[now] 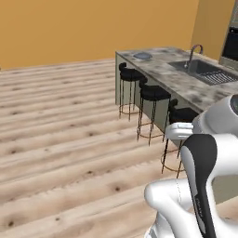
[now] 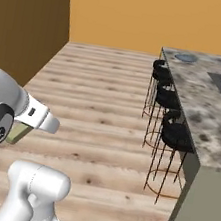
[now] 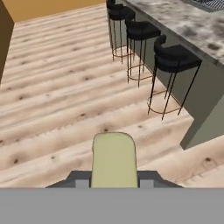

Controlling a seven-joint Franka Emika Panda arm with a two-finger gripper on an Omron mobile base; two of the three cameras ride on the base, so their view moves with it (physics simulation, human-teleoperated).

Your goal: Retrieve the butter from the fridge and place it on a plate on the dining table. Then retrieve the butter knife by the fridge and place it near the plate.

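The butter (image 3: 113, 159), a pale yellow-olive stick, stands upright between my fingertips, and my gripper (image 3: 113, 178) is shut on it above the wooden floor. From the right base camera the butter (image 2: 17, 134) peeks out under my white hand at the left. The dining table (image 1: 183, 82) with its speckled marble top runs along the right, and the blue-grey plate (image 1: 142, 56) lies near its far corner. That plate (image 2: 185, 57) sits well ahead of the gripper, at the far end of the table (image 2: 207, 120). The fridge and the butter knife are out of view.
Three black wire stools (image 1: 153, 94) line the table's near side, between me and the top (image 3: 175, 59). A sink with a curved faucet (image 1: 194, 52) is set into the table. Open wooden floor (image 1: 60, 121) stretches to the left, up to an orange wall.
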